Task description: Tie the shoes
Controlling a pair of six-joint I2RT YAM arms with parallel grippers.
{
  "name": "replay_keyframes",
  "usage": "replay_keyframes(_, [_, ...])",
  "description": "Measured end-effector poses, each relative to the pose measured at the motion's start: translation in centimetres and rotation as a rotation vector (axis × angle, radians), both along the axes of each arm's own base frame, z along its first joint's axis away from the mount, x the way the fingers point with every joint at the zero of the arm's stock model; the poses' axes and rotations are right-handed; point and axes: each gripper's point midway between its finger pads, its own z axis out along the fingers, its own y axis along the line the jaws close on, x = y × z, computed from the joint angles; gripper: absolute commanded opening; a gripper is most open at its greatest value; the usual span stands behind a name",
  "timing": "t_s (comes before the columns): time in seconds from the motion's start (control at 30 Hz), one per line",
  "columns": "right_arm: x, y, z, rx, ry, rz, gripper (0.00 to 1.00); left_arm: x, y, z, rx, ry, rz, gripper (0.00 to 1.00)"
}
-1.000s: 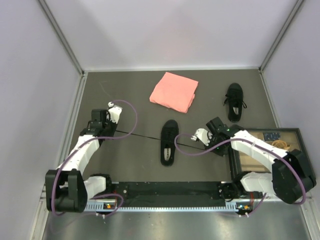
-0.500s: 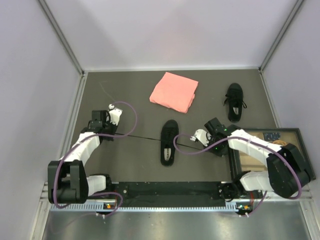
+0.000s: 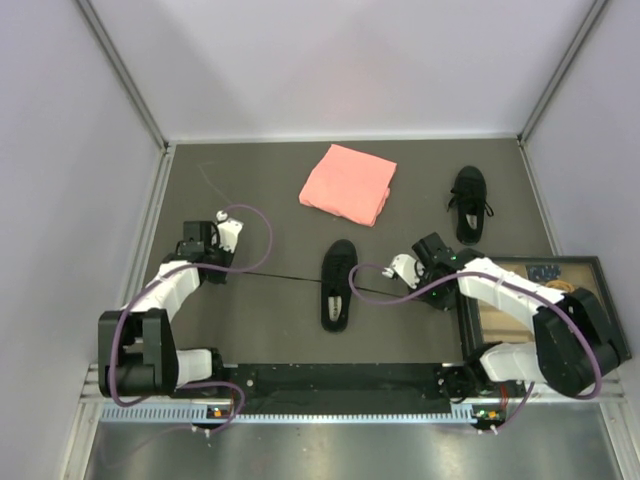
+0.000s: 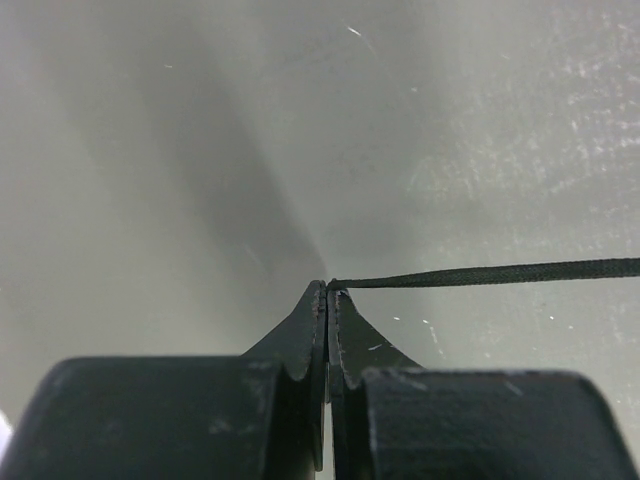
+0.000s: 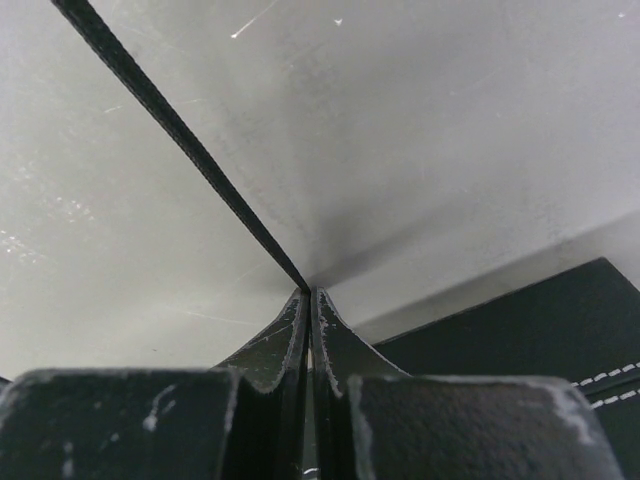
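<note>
A black shoe [image 3: 338, 284] with a pale insole lies mid-table, toe toward the back. Its thin black laces run out taut to both sides. My left gripper [image 3: 212, 268] is shut on the left lace end [image 4: 480, 274], which leaves its tips to the right. On the other side, my right gripper [image 3: 432, 292] is shut on the right lace [image 5: 180, 135], which stretches up-left from its tips. The second black shoe [image 3: 468, 203] rests at the back right, apart from both grippers.
A pink folded cloth [image 3: 348, 184] lies behind the middle shoe. A dark framed tray [image 3: 590, 262] with small items sits at the right edge, just beside my right arm; its black corner [image 5: 520, 320] shows in the right wrist view. Grey walls close the table in.
My left gripper has drifted down and slightly toward the front, keeping its lace taut. The right gripper and the shoes have hardly moved.
</note>
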Motion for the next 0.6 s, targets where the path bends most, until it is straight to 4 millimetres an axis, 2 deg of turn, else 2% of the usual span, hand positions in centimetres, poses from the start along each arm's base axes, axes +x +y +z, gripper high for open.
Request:
replay_keyframes(0.2, [0.4, 0.4, 0.1, -0.003, 0.041, -0.004, 0.00, -0.1, -0.8, -0.4, -0.037, 0.036, -0.026, 0.00])
replay_keyframes(0.37, [0.9, 0.8, -0.1, -0.013, 0.078, -0.012, 0.20, 0.4, -1.5, -0.9, -0.052, 0.065, -0.047, 0.00])
replay_keyframes(0.43, [0.9, 0.9, -0.3, -0.018, 0.098, -0.015, 0.24, 0.5, -1.7, -1.1, -0.052, 0.079, -0.054, 0.02])
replay_keyframes(0.6, [1.0, 1.0, -0.4, -0.026, 0.129, -0.013, 0.26, 0.7, -2.2, -1.6, -0.053, 0.111, -0.072, 0.12])
